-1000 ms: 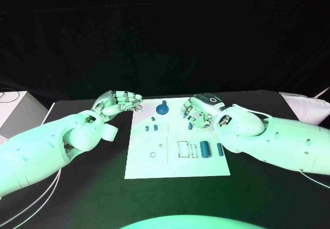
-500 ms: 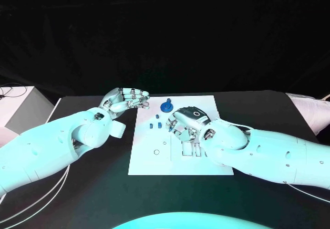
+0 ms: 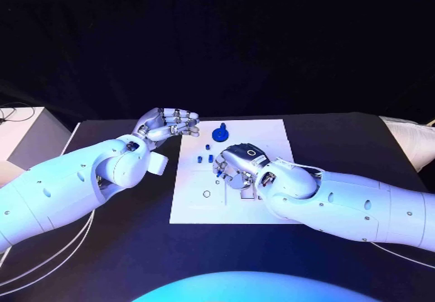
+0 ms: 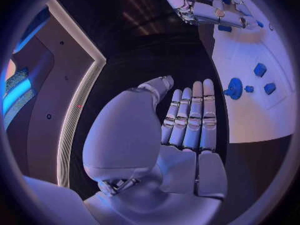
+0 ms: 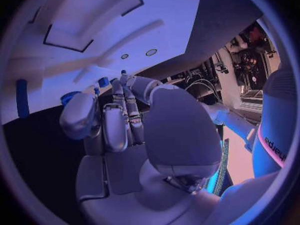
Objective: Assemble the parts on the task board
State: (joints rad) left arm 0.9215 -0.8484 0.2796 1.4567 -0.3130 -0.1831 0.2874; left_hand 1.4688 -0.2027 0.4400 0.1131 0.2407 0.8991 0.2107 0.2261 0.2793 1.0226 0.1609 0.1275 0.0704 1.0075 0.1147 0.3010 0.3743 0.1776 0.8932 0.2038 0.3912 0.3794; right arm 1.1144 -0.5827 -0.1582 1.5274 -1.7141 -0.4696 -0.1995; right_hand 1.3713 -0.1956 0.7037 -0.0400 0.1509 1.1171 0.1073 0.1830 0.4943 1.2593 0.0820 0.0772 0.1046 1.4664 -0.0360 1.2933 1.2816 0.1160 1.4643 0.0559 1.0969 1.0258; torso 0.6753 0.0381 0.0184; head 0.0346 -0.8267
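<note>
White rectangular task board (image 3: 272, 135) sits mid-table, long axis running near-to-far. Right hand (image 3: 237, 165) over board centre, fingers curled, grip unclear. Left hand (image 3: 168, 128) off its left edge, fingers curled, empty. Round blue part (image 3: 220, 133) near far edge.

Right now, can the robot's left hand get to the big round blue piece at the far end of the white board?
Probably yes. The left hand hangs at the task board's far left corner, holding nothing, and the round blue part sits close by with bare board between them. The right hand is busy nearer the middle, out of the way.
</note>
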